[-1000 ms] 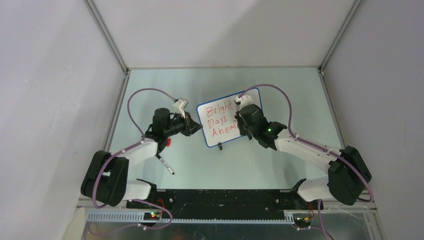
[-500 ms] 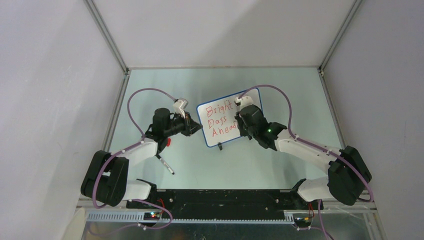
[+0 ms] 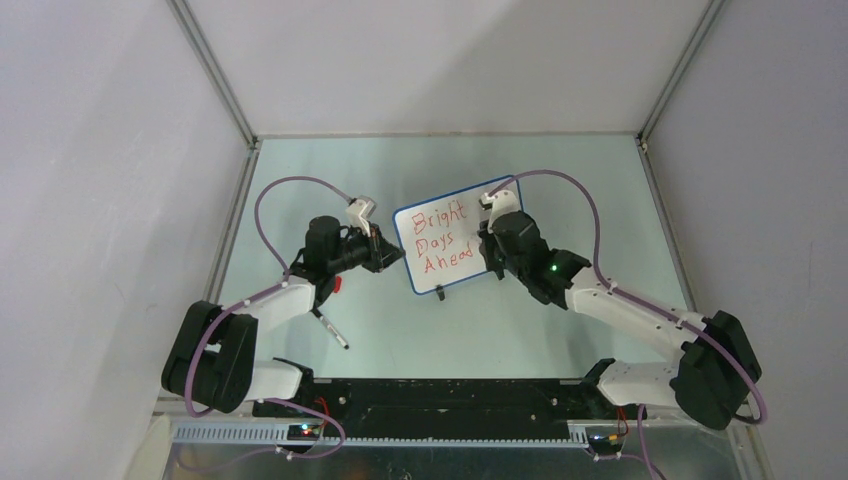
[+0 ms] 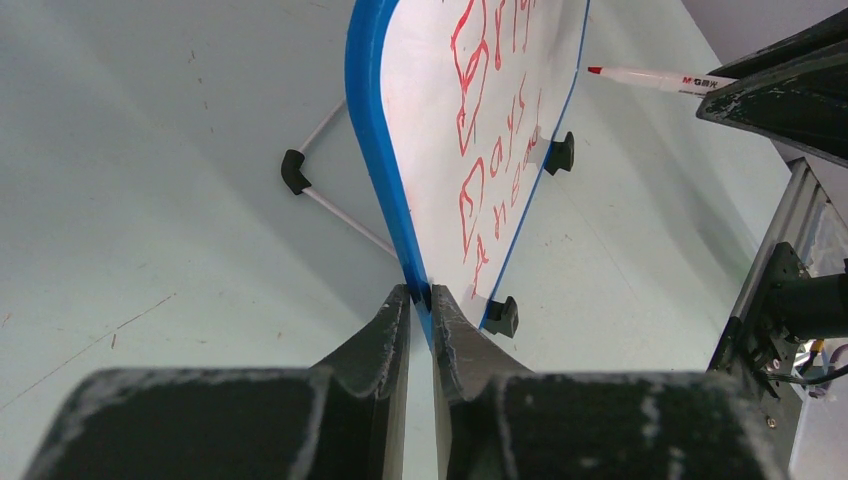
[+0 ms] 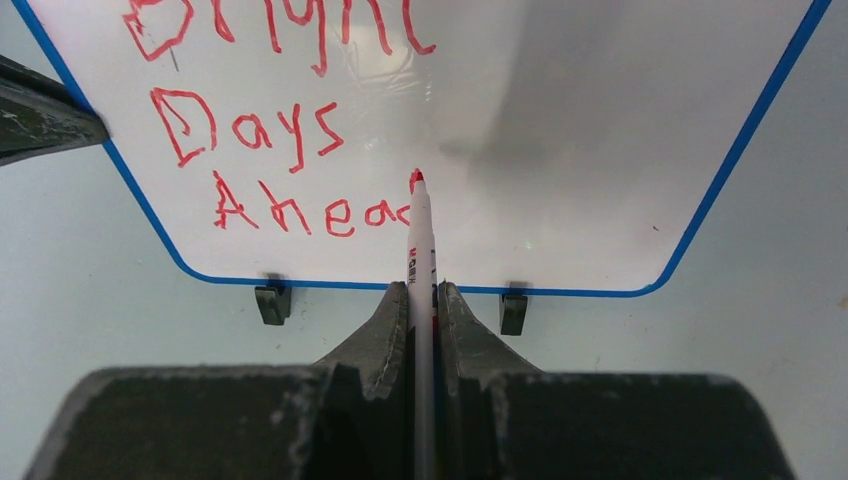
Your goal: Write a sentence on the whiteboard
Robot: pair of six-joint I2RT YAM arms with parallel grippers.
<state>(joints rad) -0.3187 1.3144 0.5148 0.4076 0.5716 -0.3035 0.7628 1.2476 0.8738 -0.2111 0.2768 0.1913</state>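
The whiteboard (image 3: 455, 238) stands upright on black clip feet (image 5: 268, 303) mid-table, blue-rimmed. Red words, the sentence (image 3: 441, 238), read "Bright Days Ahead" in three lines. My left gripper (image 3: 398, 258) is shut on the board's blue rim (image 4: 375, 150) at the middle of its left side. My right gripper (image 5: 422, 290) is shut on a white red-tipped marker (image 5: 421, 245). The marker's tip sits at the last letter of "Ahead" (image 5: 310, 212); I cannot tell whether it touches. The left wrist view shows the marker (image 4: 660, 78) beside the board's far edge.
A white pen-like object (image 3: 331, 329) lies on the table by my left arm, with a small red piece (image 3: 337, 285) next to that arm. A wire stand (image 4: 330, 195) props the board from behind. Grey walls enclose the table on three sides.
My right arm has shifted a little to the right, carrying the marker along the bottom line. The left arm and the board have not moved.
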